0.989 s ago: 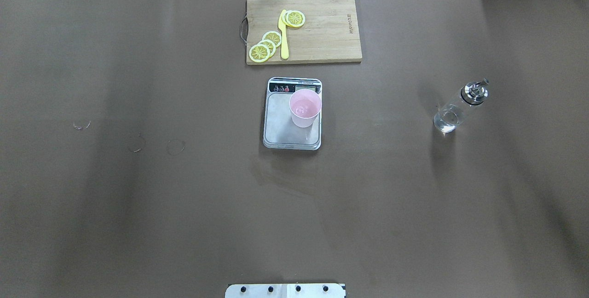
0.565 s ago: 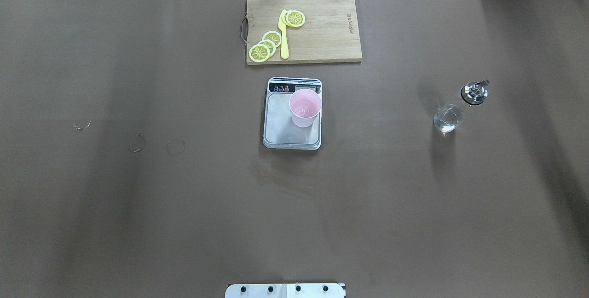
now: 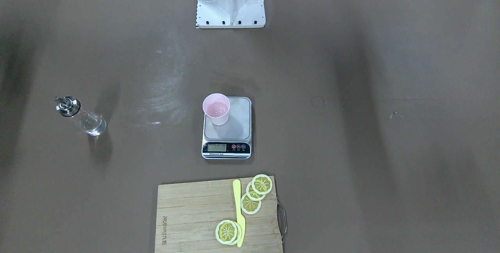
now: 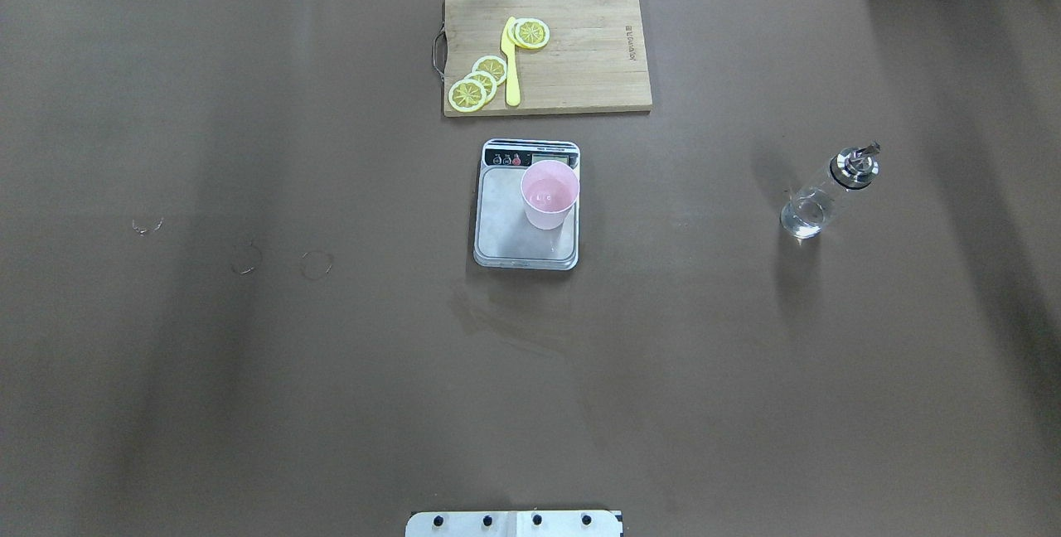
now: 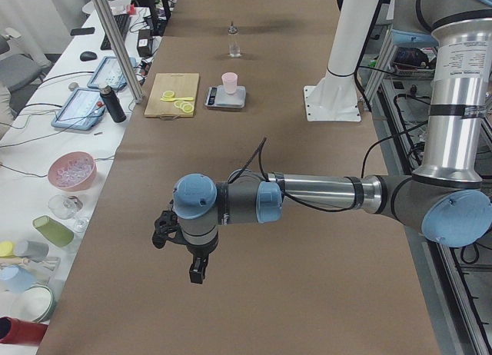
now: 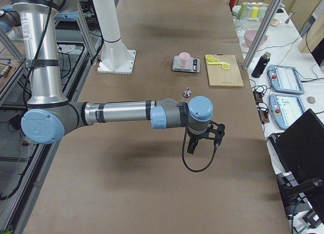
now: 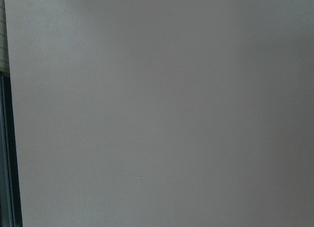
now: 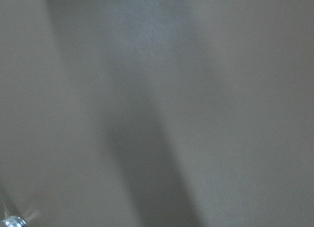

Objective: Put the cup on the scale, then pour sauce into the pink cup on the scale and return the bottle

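The pale pink cup [image 4: 549, 197] stands upright on the right part of the scale's steel platform [image 4: 506, 234], with a little clear liquid in it. It also shows in the front view [image 3: 216, 109] on the scale [image 3: 234, 128]. The glass bottle [image 4: 821, 199] with its metal spout stands alone on the table far to the right, holding clear sauce; it also shows in the front view [image 3: 84, 120]. Both grippers are far from these things. The left gripper [image 5: 197, 269] and the right gripper [image 6: 192, 145] show only in the side views, and I cannot tell whether they are open or shut.
A wooden cutting board [image 4: 580, 65] with lemon slices [image 4: 477, 83] and a yellow knife [image 4: 511, 65] lies behind the scale. The robot's base plate [image 4: 514, 523] is at the near edge. Both wrist views show mostly table cover, greyish here, and the right one also shows a small shiny metal thing at its lower left corner.
Cup, scale and bottle have not moved. Only the shadows on the right side of the table have shifted slightly.
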